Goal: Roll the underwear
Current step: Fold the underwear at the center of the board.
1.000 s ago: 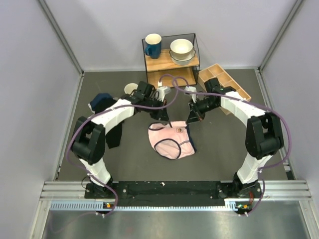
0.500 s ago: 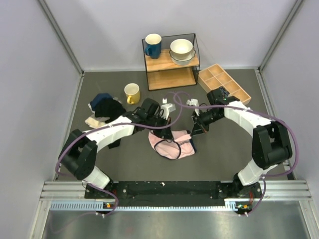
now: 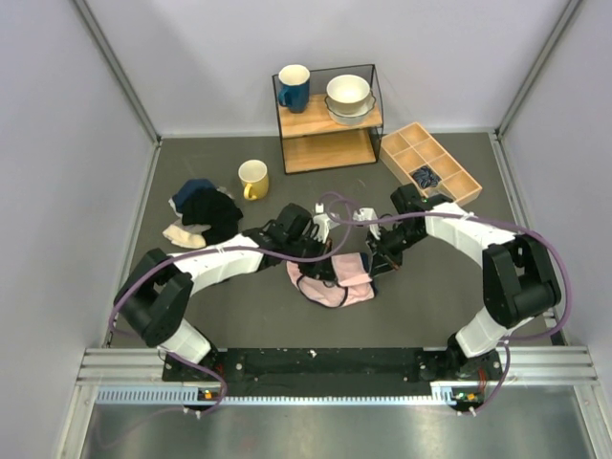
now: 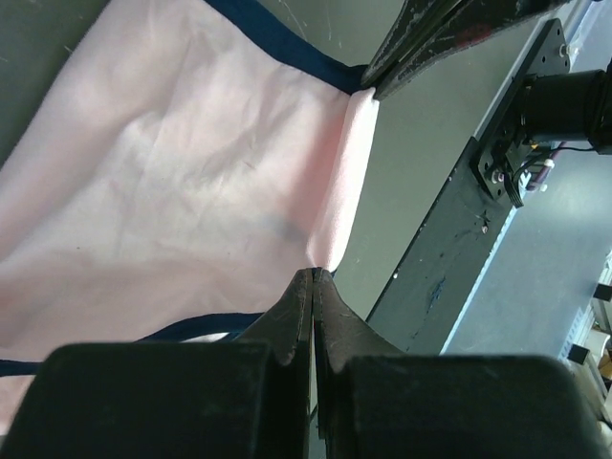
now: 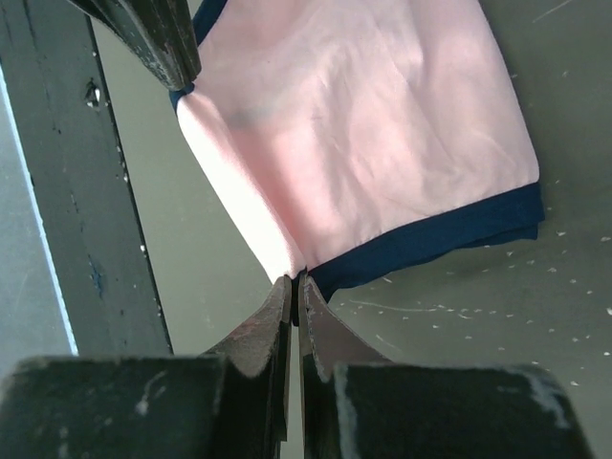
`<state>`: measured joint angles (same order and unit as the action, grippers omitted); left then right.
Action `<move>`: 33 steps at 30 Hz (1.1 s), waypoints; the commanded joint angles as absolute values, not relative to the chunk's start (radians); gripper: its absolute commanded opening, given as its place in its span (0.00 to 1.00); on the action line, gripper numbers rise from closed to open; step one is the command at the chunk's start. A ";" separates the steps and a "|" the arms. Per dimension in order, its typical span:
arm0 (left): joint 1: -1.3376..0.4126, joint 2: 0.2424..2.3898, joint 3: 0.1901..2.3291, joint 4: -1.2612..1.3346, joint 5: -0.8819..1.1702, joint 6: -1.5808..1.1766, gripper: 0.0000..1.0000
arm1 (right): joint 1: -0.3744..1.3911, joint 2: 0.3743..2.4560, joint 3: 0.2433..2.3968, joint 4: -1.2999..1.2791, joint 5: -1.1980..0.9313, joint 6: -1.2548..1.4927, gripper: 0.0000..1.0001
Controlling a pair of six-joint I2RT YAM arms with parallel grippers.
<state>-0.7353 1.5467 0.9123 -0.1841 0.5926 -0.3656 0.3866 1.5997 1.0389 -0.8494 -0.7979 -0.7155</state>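
The underwear [image 3: 332, 280] is light pink with thin navy edging and lies on the dark table between the arms, its far part folded toward the near side. My left gripper [image 3: 323, 260] is shut on the fold's left end; in the left wrist view [image 4: 315, 273] the pink fabric [image 4: 191, 163] stretches away from the pinched tips. My right gripper [image 3: 368, 264] is shut on the fold's right end, where pink cloth [image 5: 363, 124] and navy edging [image 5: 440, 234] meet the tips [image 5: 295, 278]. Each wrist view shows the other gripper's fingers at the fold's far end.
A yellow mug [image 3: 253, 178] stands back left beside a heap of black garments and a beige cloth [image 3: 203, 214]. A wire shelf [image 3: 328, 119] holds a blue mug and bowls. A wooden divided tray [image 3: 430, 163] sits back right. The black base rail [image 3: 325, 363] runs along the near edge.
Both grippers have moved toward the near edge, pulling the underwear's far edge over itself. The garment now looks shorter and bunched. The mug and the tray, earlier partly hidden by the arms, now show more fully.
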 commanded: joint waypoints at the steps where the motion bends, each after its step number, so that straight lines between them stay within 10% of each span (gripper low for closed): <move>1: -0.765 1.565 0.881 -0.101 0.588 -0.406 0.00 | 0.408 1.572 1.013 -0.865 -0.753 -0.758 0.00; 12: -0.836 1.582 0.790 -0.014 0.535 -0.485 0.00 | 0.431 1.603 1.000 -0.902 -0.726 -0.759 0.05; 22: -0.847 1.586 0.761 -0.008 0.508 -0.492 0.22 | 0.442 1.606 1.023 -1.063 -0.773 -0.838 0.36; 33: -0.842 1.272 0.744 -0.078 0.384 -0.456 0.33 | 0.437 1.630 1.143 -1.026 -0.914 -0.660 0.14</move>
<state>-0.8406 1.3743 0.7456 -0.0647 0.4553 -0.4839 0.4297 1.6104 1.0824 -1.0618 -0.8181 -0.7425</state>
